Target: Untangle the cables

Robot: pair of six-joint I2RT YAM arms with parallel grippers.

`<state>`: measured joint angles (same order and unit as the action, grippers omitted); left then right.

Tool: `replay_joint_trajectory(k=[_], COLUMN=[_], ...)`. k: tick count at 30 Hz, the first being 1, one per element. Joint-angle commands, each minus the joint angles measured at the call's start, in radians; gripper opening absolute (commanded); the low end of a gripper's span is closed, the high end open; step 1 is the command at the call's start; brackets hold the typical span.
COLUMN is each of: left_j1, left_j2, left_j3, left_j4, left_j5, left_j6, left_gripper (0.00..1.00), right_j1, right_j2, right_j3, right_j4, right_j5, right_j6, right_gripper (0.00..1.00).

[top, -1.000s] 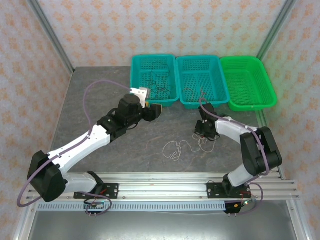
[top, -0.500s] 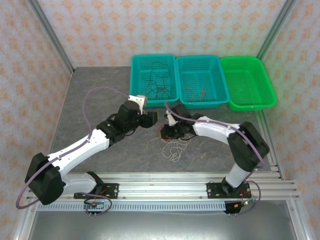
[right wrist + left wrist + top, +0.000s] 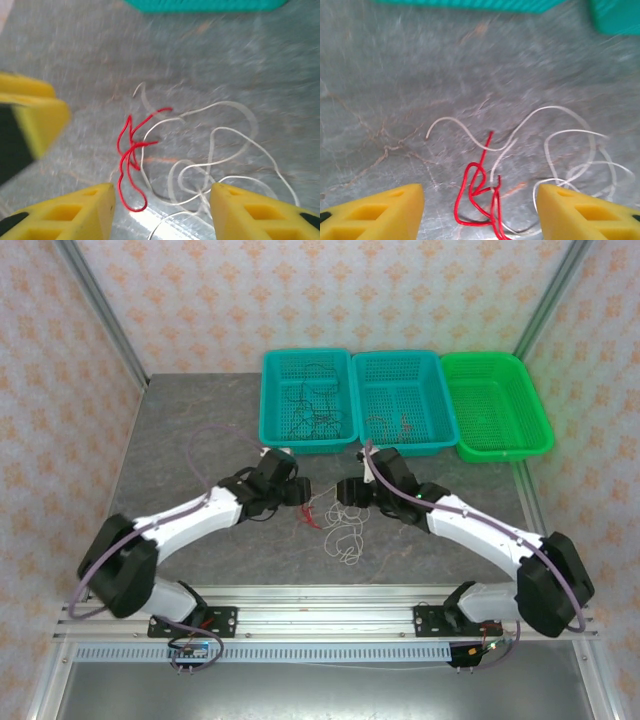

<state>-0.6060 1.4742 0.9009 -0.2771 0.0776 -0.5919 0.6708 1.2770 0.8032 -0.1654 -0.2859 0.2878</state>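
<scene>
**Watcher:** What has just changed?

**Me:** Both arms have come in. My right end effector (image 3: 347, 490) was off to the right, pressed together. It has swung across to the middle and its fingers now stand spread, holding nothing. My left end effector (image 3: 303, 490) has dropped back from the teal basket (image 3: 305, 353) and is also spread and empty. They face each other with the wires between them.

**Watcher:** And for the task?

**Me:** Nothing is gripped, so I judge this a fresh approach. The red wire (image 3: 132, 146) and the white wire (image 3: 346, 537) lie loose on the surface (image 3: 200, 440), and the white crosses the red near its upper half, so they are not yet apart.

**Watcher:** Which way does the red one lie?

**Me:** It is folded back on itself into a narrow bunch. Its long axis runs from the near edge toward the baskets, with the free tip pointing at them.

**Watcher:** The white?

**Me:** It has no single axis. It sprawls in open loops to the right of the red, and one end curls left past the red tip.

**Watcher:** The black?

**Me:** Thin dark loops sit in the teal basket. I take those for it.
</scene>
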Motion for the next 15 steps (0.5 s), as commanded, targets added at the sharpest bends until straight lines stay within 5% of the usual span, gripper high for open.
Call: replay_joint_trajectory(k=[1, 15], left_j1=[0.017, 0.042], left_j2=[0.078, 0.242], left_j3=[0.063, 0.053], left_j4=[-0.088, 0.039], left_j5=[0.011, 0.088], left_j6=[-0.123, -0.227], left_gripper=[0.59, 0.52], right_j1=[0.000, 0.000], right_j2=[-0.007, 0.023], right_j3=[-0.039, -0.048], right_j4=[0.068, 0.058], right_j5=[0.109, 0.070], right_j6=[0.034, 0.067], right_gripper=[0.54, 0.55])
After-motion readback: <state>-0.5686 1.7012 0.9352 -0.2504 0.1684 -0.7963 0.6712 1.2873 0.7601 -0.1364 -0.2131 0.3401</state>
